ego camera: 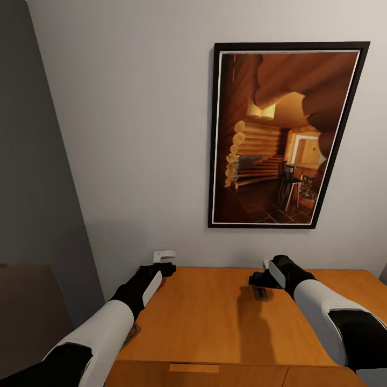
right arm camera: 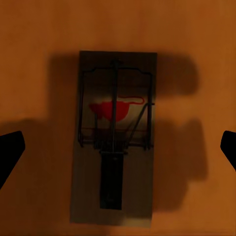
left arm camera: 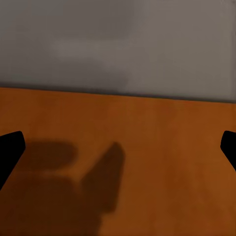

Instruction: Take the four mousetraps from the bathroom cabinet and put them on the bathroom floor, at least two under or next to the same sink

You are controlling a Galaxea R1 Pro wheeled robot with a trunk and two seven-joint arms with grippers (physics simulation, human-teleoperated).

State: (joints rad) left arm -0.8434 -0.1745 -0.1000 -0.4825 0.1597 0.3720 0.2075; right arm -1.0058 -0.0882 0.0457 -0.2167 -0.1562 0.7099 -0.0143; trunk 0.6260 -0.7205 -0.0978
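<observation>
mousetrap point(right arm camera: 114, 140) | flat on cabinet point(ego camera: 215, 317) | under right end effector point(ego camera: 262, 278) | spread wide, empty

The cabinet point(ego camera: 215, 317) stands against a wall, its flat top spread before the robot. On the wall above it, toward the right, hangs a framed picture point(ego camera: 282, 137). One mousetrap point(ego camera: 261, 293) lies flat on the top, right of centre — directly beneath the right gripper point(ego camera: 257, 279), between its spread fingers in the right wrist view. A second mousetrap point(ego camera: 130, 335) lies at the top's left edge, partly hidden under the left forearm. The left gripper point(ego camera: 164, 257) hovers over the back left corner, near the wall.
</observation>
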